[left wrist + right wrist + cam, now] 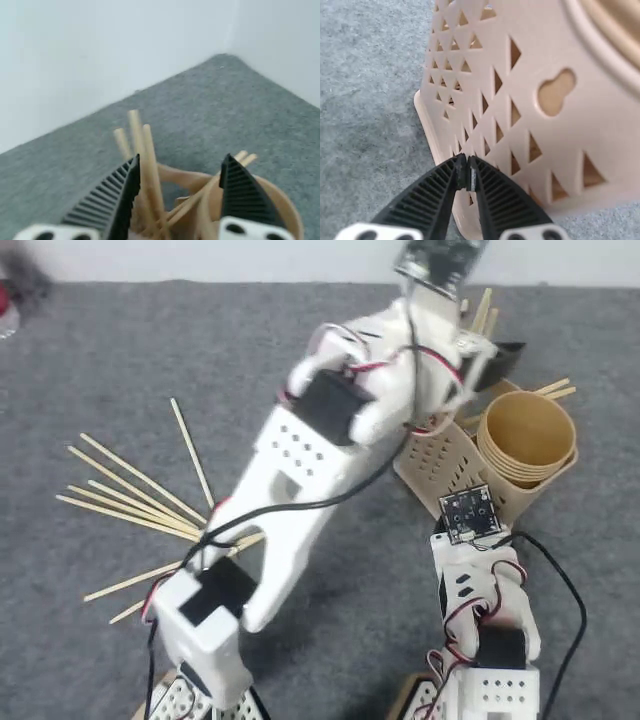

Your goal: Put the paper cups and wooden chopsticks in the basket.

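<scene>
Basket [438,458] under left hand [182,161], jaws apart; right hand [466,164] closed beside.

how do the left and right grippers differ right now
The left gripper has its jaws open; the right gripper has them shut. The left is above the basket, over the chopsticks standing in it; the right is low, at the basket's outer wall. Both have black ribbed jaws and point at the basket.
</scene>
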